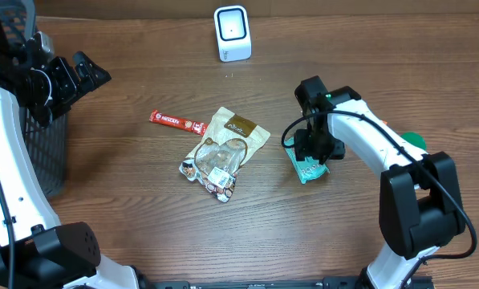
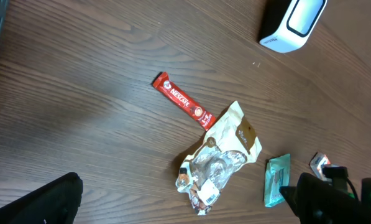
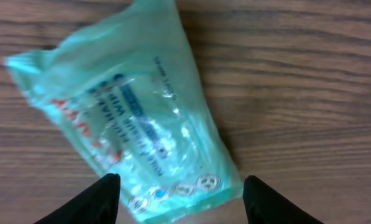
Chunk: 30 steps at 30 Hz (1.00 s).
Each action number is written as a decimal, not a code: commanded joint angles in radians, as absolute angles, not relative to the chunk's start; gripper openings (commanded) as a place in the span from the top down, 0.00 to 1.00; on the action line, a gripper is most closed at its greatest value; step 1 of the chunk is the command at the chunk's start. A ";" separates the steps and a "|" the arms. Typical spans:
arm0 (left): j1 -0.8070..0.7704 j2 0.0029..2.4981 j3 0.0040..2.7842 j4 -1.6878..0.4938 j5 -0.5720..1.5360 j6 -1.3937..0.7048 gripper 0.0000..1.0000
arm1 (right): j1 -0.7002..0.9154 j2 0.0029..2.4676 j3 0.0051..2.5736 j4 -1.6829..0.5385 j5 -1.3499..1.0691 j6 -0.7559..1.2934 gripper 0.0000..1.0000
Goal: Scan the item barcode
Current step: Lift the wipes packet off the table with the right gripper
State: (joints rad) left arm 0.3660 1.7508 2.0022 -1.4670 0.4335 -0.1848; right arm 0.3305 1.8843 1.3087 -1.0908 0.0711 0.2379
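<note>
— As the right gripper (image 3: 180, 182) hangs low over the wooden table (image 1: 127, 209), where is the teal packet (image 1: 310, 170)?
— Flat on the wood. Seen from overhead, it lies at 3 o'clock from the table's middle, a plastic pouch with red and blue print, its upper end hidden under the arm.
— And the pincer over it?
— Spread. In the right wrist view its two dark fingertips (image 3: 107, 198) stand either side of the packet's near end, with that end between them. Whether they press the plastic I cannot tell; the packet is not lifted.
— The white scanner (image 1: 232, 33)?
— Upright at 12 o'clock, near the far edge, well apart from the packet.
— What else is in shot?
— A brown-and-clear snack bag (image 1: 225, 150) at the centre. A red Nescafe stick (image 1: 177, 121) lies just beside it at 10 o'clock, though I cannot tell if the two touch. A black mesh basket (image 1: 53, 152) stands at 9 o'clock.
— The left gripper (image 1: 87, 74)?
— Up at 10 o'clock by the basket's top, jaws wide apart with nothing between them, well apart from every item on the table
</note>
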 commanded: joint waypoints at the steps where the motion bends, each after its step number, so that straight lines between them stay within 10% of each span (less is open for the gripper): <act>1: 0.360 1.752 2.000 -1.466 0.434 -0.191 0.00 | 0.310 1.880 1.256 -1.048 0.086 0.230 0.35; 14: 0.360 1.752 2.000 -1.466 0.434 -0.191 0.00 | 0.305 1.880 1.075 -0.860 0.050 0.227 0.37; 30: 0.360 1.752 2.000 -1.466 0.434 -0.191 0.00 | 0.305 1.880 1.039 -0.835 -0.029 0.228 0.81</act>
